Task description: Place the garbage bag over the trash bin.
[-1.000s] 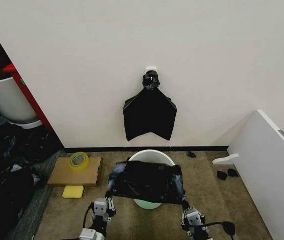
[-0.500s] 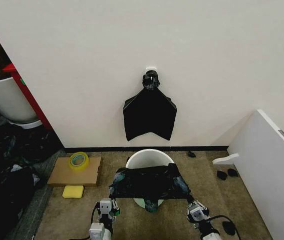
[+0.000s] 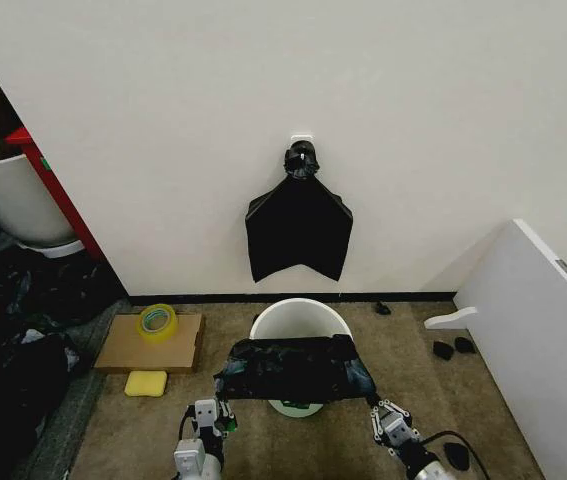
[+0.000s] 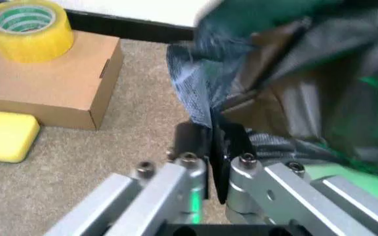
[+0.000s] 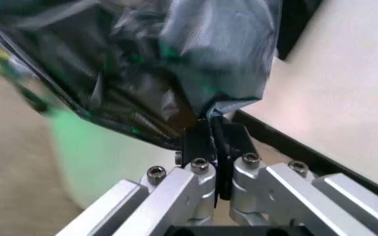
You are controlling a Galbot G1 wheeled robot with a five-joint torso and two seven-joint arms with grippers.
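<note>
The garbage bag (image 3: 295,367), thin crinkled black plastic, hangs stretched between my two grippers in front of the trash bin (image 3: 301,318), covering the bin's near side. The cream-white round bin stands on the floor by the wall, its far rim showing above the bag and its greenish base (image 3: 295,407) below. My left gripper (image 3: 221,400) is shut on the bag's left corner (image 4: 205,105), its fingers (image 4: 189,140) pinching the film. My right gripper (image 3: 371,400) is shut on the right corner (image 5: 222,73), beside the bin's wall (image 5: 104,162).
A flat black bundle (image 3: 298,232) hangs from a wall hook above the bin. Left of the bin lie a cardboard box (image 3: 151,343) with a yellow tape roll (image 3: 158,320) and a yellow sponge (image 3: 145,383). A white panel (image 3: 538,340) stands at the right; dark clutter fills the left.
My left gripper has lowered. The bag came with it, now hanging flatter and wider, and more of the bin's rim shows behind it.
</note>
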